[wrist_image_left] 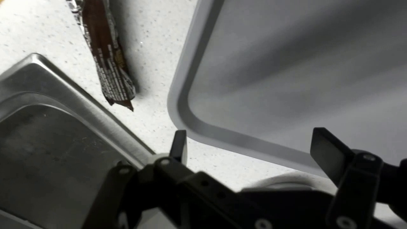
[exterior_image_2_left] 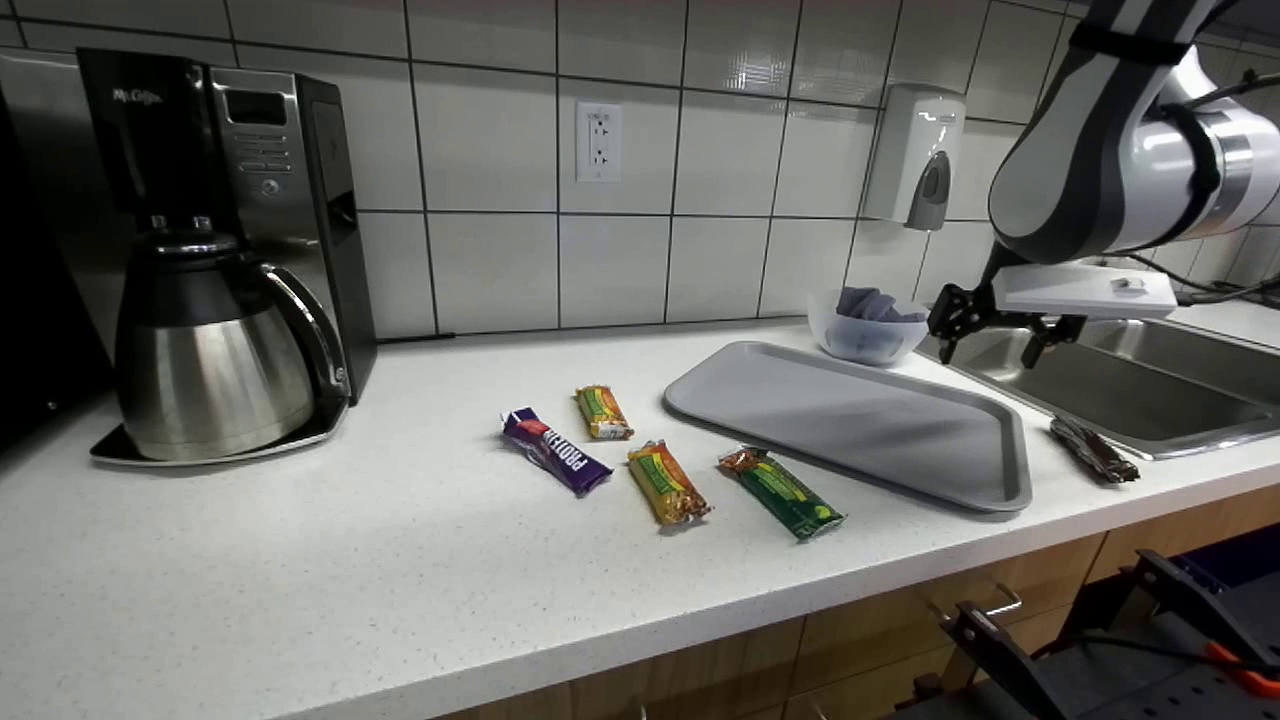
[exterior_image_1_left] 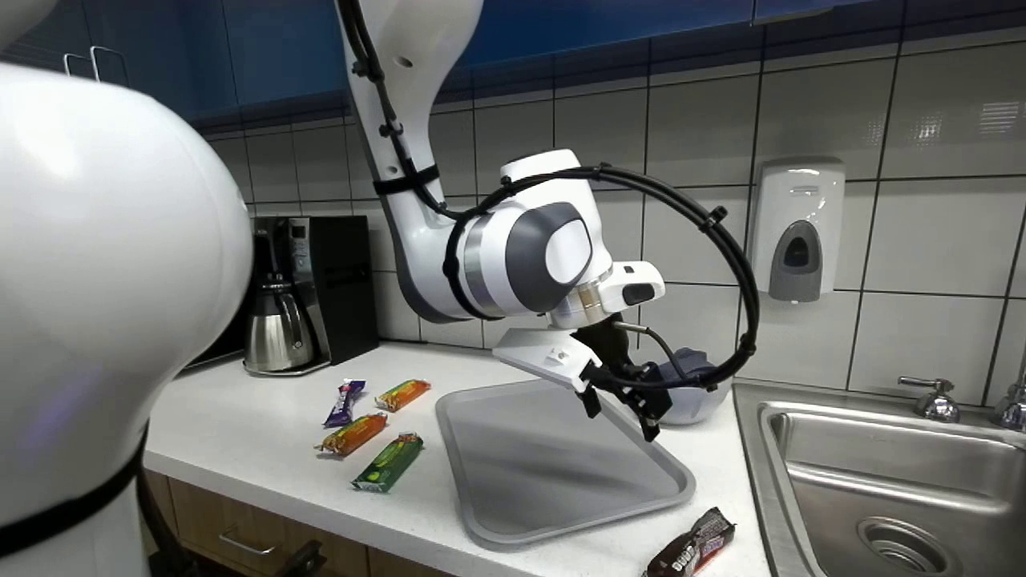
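The tray (exterior_image_2_left: 850,410) looks like smooth matt plastic, the snack-bar wrappers (wrist_image_left: 105,54) crinkled shiny film, the sink (exterior_image_1_left: 890,457) and coffee carafe (exterior_image_2_left: 215,385) satiny metal, the wall tiles (exterior_image_2_left: 490,140) glossy, the drawer fronts (exterior_image_2_left: 870,632) wood-grained, and the gripper fingers (wrist_image_left: 329,156) matt.

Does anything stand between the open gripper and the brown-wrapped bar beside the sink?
Nothing visible does. In the wrist view, the gripper hangs open and holds nothing; the brown-wrapped bar lies uncovered on the countertop, between the gray tray and the sink.
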{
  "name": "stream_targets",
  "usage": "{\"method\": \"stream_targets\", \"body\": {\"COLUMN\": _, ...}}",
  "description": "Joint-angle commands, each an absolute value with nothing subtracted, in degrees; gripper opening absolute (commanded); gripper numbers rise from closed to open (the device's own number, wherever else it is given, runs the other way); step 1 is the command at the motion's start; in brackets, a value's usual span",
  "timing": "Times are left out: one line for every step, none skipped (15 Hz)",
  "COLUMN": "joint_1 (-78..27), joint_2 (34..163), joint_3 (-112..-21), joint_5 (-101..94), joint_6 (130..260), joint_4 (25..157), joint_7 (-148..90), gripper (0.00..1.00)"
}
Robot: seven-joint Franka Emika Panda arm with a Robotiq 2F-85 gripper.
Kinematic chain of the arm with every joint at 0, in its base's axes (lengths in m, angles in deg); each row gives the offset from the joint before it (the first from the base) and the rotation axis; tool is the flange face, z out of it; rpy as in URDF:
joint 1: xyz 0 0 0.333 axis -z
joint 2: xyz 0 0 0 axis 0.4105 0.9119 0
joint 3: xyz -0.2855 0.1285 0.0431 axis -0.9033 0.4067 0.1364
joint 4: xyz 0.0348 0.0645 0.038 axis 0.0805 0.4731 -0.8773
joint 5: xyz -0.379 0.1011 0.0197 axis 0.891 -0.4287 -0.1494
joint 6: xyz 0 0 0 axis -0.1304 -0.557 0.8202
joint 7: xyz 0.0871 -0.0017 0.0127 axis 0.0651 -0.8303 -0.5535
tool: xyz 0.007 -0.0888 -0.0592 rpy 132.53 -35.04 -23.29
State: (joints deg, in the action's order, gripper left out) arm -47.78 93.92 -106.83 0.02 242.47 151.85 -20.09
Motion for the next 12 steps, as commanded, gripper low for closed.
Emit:
{"method": "stream_targets", "body": {"joint_1": -51.4, "joint_2": 90.2, "joint_3": -108.8, "joint_5": 1.2, "joint_6": 241.4, "joint_4": 152.8, "joint_7": -20.6, "gripper": 1.0}}
{"method": "stream_targets", "body": {"joint_1": -52.2, "joint_2": 89.9, "joint_3": -109.0, "joint_5": 1.3, "joint_6": 241.5, "joint_4": 152.9, "joint_7": -20.7, "gripper": 1.0}}
{"method": "stream_targets", "body": {"joint_1": -53.2, "joint_2": 89.6, "joint_3": -109.3, "joint_5": 1.4, "joint_6": 241.4, "joint_4": 152.8, "joint_7": -20.6, "gripper": 1.0}}
{"method": "stream_targets", "body": {"joint_1": -54.0, "joint_2": 89.3, "joint_3": -109.6, "joint_5": 1.5, "joint_6": 241.8, "joint_4": 153.0, "joint_7": -20.7, "gripper": 1.0}}
{"method": "stream_targets", "body": {"joint_1": -55.0, "joint_2": 89.1, "joint_3": -110.0, "joint_5": 1.5, "joint_6": 241.7, "joint_4": 152.9, "joint_7": -20.5, "gripper": 1.0}}
{"method": "stream_targets", "body": {"joint_1": -56.0, "joint_2": 88.9, "joint_3": -110.4, "joint_5": 1.6, "joint_6": 241.9, "joint_4": 153.0, "joint_7": -20.5, "gripper": 1.0}}
{"method": "stream_targets", "body": {"joint_1": -57.0, "joint_2": 88.8, "joint_3": -110.9, "joint_5": 1.6, "joint_6": 241.8, "joint_4": 153.0, "joint_7": -20.4, "gripper": 1.0}}
{"method": "stream_targets", "body": {"joint_1": -58.4, "joint_2": 89.2, "joint_3": -111.7, "joint_5": 1.6, "joint_6": 242.0, "joint_4": 152.9, "joint_7": -20.0, "gripper": 1.0}}
{"method": "stream_targets", "body": {"joint_1": -59.5, "joint_2": 88.9, "joint_3": -112.1, "joint_5": 1.6, "joint_6": 241.9, "joint_4": 153.0, "joint_7": -20.0, "gripper": 1.0}}
{"method": "stream_targets", "body": {"joint_1": -60.8, "joint_2": 89.2, "joint_3": -112.8, "joint_5": 1.4, "joint_6": 242.0, "joint_4": 153.0, "joint_7": -19.7, "gripper": 1.0}}
{"method": "stream_targets", "body": {"joint_1": -58.3, "joint_2": 91.2, "joint_3": -110.7, "joint_5": 0.3, "joint_6": 242.5, "joint_4": 152.0, "joint_7": -20.1, "gripper": 1.0}}
{"method": "stream_targets", "body": {"joint_1": -59.3, "joint_2": 91.2, "joint_3": -111.2, "joint_5": 0.3, "joint_6": 242.5, "joint_4": 152.1, "joint_7": -20.1, "gripper": 1.0}}
